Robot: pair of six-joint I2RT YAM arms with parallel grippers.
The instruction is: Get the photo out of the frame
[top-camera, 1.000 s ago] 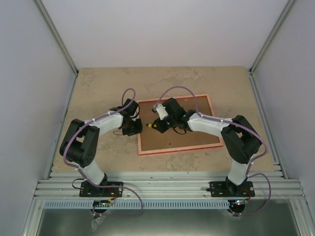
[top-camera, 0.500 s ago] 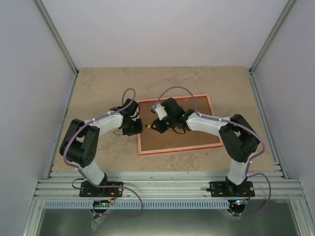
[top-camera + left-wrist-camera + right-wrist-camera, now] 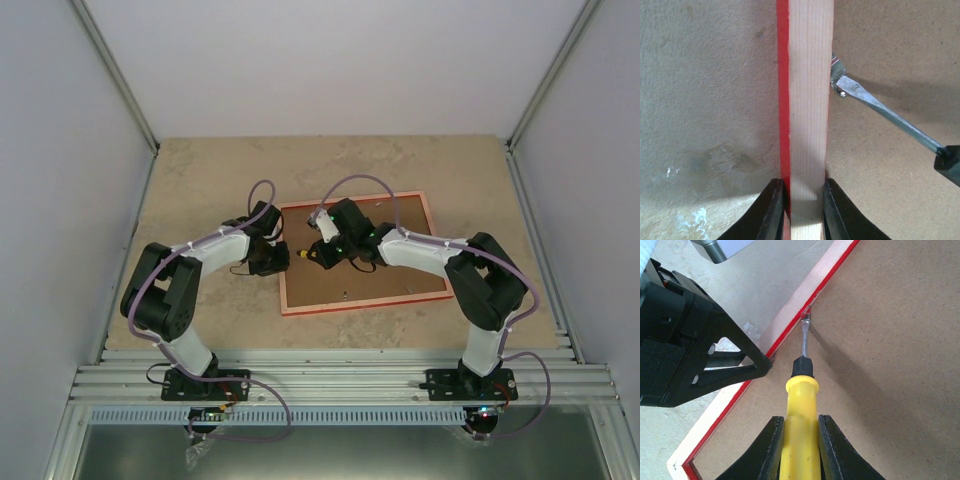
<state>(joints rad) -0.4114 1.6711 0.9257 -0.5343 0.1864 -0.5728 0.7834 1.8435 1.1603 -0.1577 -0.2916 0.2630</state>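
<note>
The frame [image 3: 360, 303] lies face down on the table, with its brown backing board [image 3: 400, 275] facing up. The photo is hidden under the board. My left gripper [image 3: 283, 258] is shut on the frame's left rail [image 3: 807, 100], one finger [image 3: 771, 210] on the red outer side and the other on the inner side. My right gripper [image 3: 800, 445] is shut on a yellow-handled screwdriver [image 3: 801, 415]. The blade's tip rests on a small metal tab [image 3: 836, 64] at the rail's inner edge, just ahead of the left gripper [image 3: 690, 355].
The tan stone-look table [image 3: 200, 180] is enclosed by pale walls on three sides. An aluminium rail [image 3: 340, 375] carrying both arm bases runs along the near edge.
The left jaws have closed a little tighter on the frame rail. The right arm shifted slightly towards the rail. The frame has not moved.
</note>
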